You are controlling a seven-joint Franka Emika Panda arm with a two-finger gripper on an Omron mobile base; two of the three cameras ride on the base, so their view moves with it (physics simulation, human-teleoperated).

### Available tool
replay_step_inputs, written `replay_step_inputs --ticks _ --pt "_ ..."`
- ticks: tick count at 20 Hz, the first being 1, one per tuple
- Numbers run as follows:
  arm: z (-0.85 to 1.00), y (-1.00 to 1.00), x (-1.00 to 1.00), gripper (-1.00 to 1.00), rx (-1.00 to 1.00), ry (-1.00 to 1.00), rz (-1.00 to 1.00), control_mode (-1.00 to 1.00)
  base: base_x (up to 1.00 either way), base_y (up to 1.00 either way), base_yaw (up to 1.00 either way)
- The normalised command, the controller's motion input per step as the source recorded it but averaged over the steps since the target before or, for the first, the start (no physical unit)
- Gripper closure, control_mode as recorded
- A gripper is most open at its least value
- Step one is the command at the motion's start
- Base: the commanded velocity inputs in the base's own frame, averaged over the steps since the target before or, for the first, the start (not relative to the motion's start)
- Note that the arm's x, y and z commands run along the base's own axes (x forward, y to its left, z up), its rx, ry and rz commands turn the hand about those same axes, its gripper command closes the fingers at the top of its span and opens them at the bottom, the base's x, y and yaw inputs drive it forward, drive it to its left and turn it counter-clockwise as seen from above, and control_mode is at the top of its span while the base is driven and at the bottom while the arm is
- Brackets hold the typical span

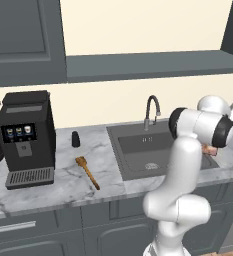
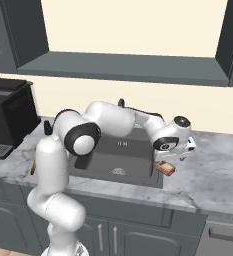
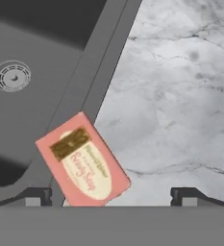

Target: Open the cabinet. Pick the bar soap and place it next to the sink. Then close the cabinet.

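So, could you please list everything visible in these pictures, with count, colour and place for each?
Wide dark grey wall cabinet: one, doors open, cream back, long grey shelf, above the counter.
Small reddish-pink bar soap: one, lying on the sink's right rim, partly over the marble.
Dark grey rectangular sink: one, round drain, curved faucet behind, set in the counter.
Grey-veined marble counter: one, either side of the sink.
Black coffee machine: one, left end of counter.
Small dark shaker: one, beside the machine.
Orange-brown wooden spatula: one, flat, left of the sink.
Grey drawer fronts: below the counter.
Gripper: one, dark fingertips apart, open above the soap.
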Motion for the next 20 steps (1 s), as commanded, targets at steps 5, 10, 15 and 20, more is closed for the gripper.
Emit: replay_step_inputs --ticks 5,10,15,20 --pt "0.55 0.07 -0.92 -1.0 0.0 -0.24 0.0 -1.0 0.0 0.0 0.0" --pt "0.5 0.56 -0.91 -1.0 0.0 -0.18 0.0 -1.0 0.0 0.0 0.0" --pt "0.56 0.86 -0.66 -1.0 0.0 -0.11 -0.01 -1.0 0.0 0.0 0.0" --pt "0.27 0.97 -0.24 -1.0 0.0 0.1 -0.17 -1.0 0.0 0.0 0.0"
